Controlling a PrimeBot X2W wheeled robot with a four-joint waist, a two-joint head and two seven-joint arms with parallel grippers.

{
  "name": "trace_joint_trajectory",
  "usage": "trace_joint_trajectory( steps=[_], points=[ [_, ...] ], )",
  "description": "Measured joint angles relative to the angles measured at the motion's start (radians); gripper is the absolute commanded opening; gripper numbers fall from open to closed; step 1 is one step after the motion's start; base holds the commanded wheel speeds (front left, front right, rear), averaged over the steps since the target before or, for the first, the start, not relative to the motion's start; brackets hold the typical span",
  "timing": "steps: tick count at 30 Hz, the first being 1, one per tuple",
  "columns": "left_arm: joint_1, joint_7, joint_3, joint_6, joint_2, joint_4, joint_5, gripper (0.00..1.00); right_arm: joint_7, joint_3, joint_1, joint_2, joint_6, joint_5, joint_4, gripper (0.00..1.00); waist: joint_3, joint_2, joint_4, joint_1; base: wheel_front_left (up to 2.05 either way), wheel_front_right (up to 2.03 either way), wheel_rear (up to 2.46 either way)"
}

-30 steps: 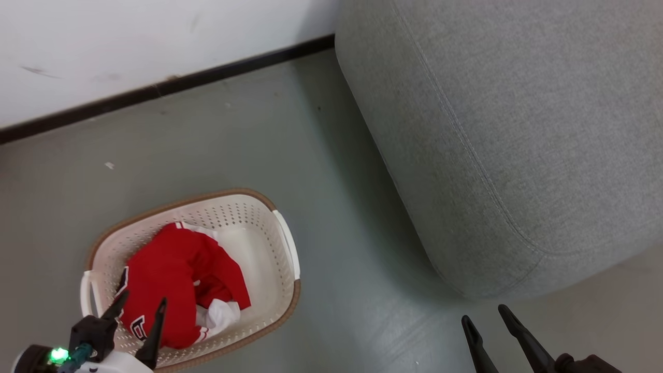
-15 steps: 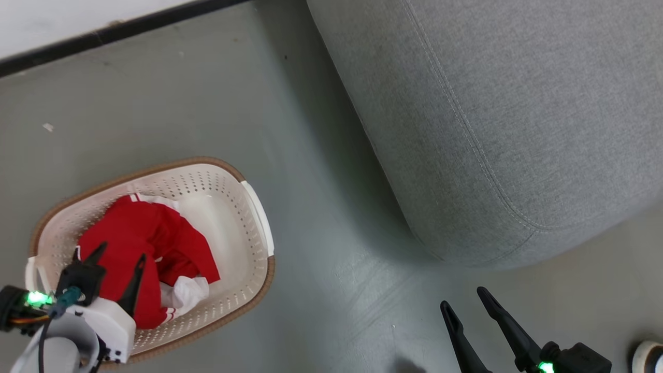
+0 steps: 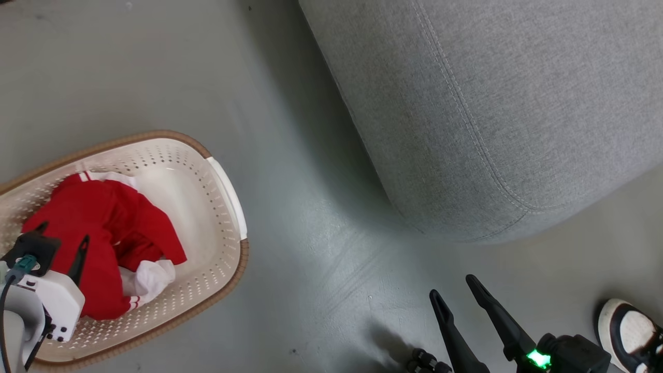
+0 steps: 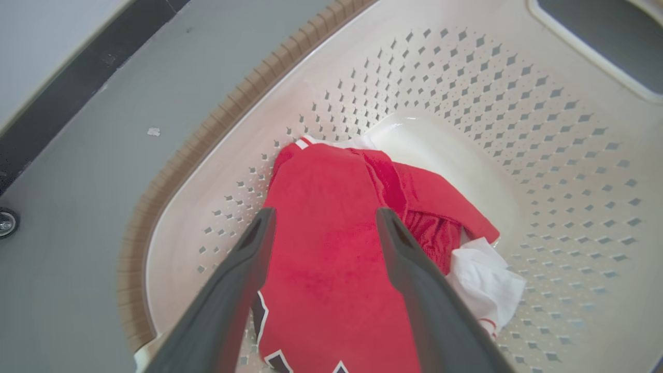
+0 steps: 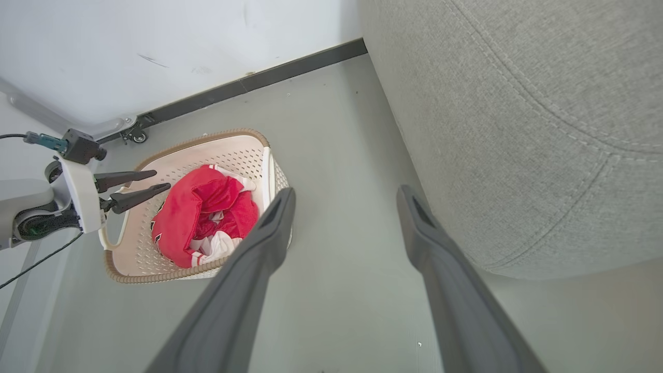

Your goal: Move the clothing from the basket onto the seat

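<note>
Both open and empty: my left gripper (image 4: 325,213) over the clothing (image 4: 321,171) in the basket (image 4: 466,77) to grab, right gripper (image 3: 452,286) idle.

Bright even light; soft shadows; wrist views distorted at edges.

Left claw (image 3: 62,232) spread wide, empty, right claw (image 3: 452,285) spread wide, empty, both pointing up the head view

A smooth grey floor (image 3: 311,248) is reflecting soft light; a scuffed white wall (image 5: 155,36) is meeting it along a black baseboard (image 5: 290,70).
</note>
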Motion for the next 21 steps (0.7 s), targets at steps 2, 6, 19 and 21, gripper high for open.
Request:
trace_joint_trajectory(
  steps=[2, 6, 19, 21],
  points=[
    [-0.013, 0.007, -0.016, 0.000, 0.014, 0.014, 0.005, 1.00, 0.000, 0.006, -0.011, 0.000, 0.000, 0.008, -0.007, 1.00, 0.016, 0.0000, -0.008, 0.0000, 0.00, 0.00, 0.00],
    [-0.041, 0.007, -0.062, 0.000, 0.046, 0.026, 0.048, 1.00, 0.000, 0.010, -0.024, 0.002, 0.000, 0.017, -0.016, 1.00, 0.045, 0.0000, -0.024, 0.0000, 0.00, 0.00, 0.00],
    [-0.120, 0.007, -0.155, -0.001, 0.093, 0.089, 0.081, 1.00, 0.000, 0.038, -0.051, 0.002, 0.000, 0.041, -0.035, 1.00, 0.117, 0.0000, -0.066, 0.0000, 0.00, 0.00, 0.00],
    [-0.135, 0.007, -0.161, -0.001, 0.097, 0.100, 0.081, 1.00, 0.000, 0.040, -0.052, 0.002, 0.000, 0.041, -0.038, 1.00, 0.125, 0.0000, -0.071, 0.0000, 0.00, 0.00, 0.00]
  ],
)
